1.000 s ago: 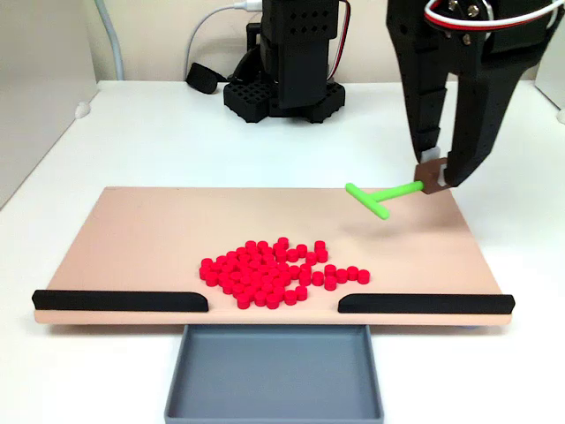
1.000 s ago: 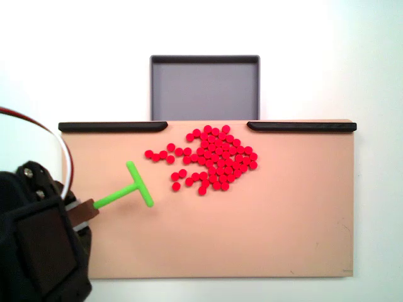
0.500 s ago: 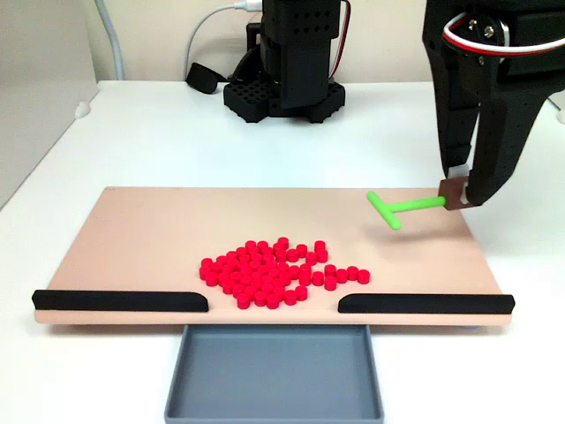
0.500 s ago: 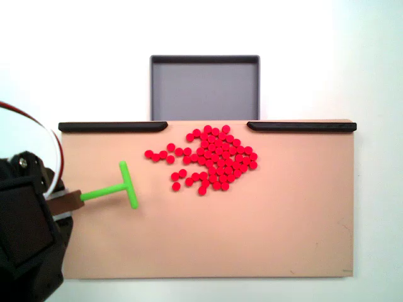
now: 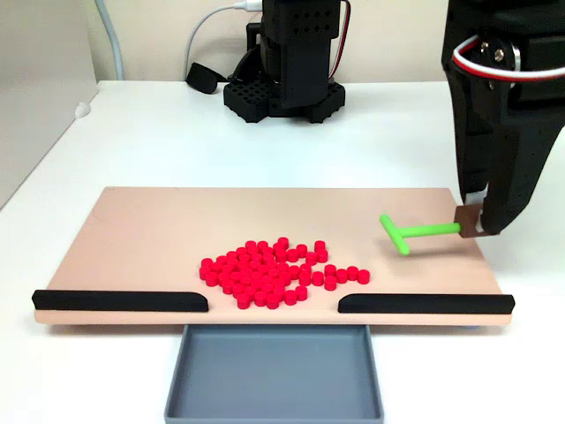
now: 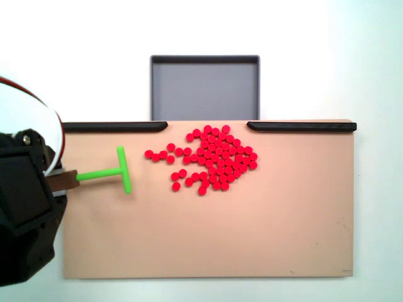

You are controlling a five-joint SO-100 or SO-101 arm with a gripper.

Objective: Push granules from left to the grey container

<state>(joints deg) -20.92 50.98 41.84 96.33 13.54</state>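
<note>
One black arm works over one tan board [image 5: 159, 230] lying flat on a white worktop [image 5: 177, 132], and its hand [image 5: 475, 221] pinches the brown end block of one green T-shaped pusher [image 5: 415, 232], seen from above at the board's left side [image 6: 104, 174]. The granules [image 5: 278, 272] number several dozen, too many and too tightly packed to count exactly; they are small bright red cylinders with flat tops, gathered in one loose cluster near the middle of the board's edge [image 6: 211, 159], just short of the gap between the strips. Two matte black strips [image 5: 119, 300] [image 5: 425, 304] line that edge, with a gap between them, and the one grey container [image 5: 274, 408], a shallow rectangular tray with low walls and a smooth bare floor, sits just beyond the gap [image 6: 204, 61], touching or almost touching the board. The pusher's crossbar stands well apart from the pellets. Compared with half a second ago, the hand and pusher have shifted farther from the cluster, toward the board's short edge, and the stem now lies nearly parallel to the strips; the pellets have not moved.
</note>
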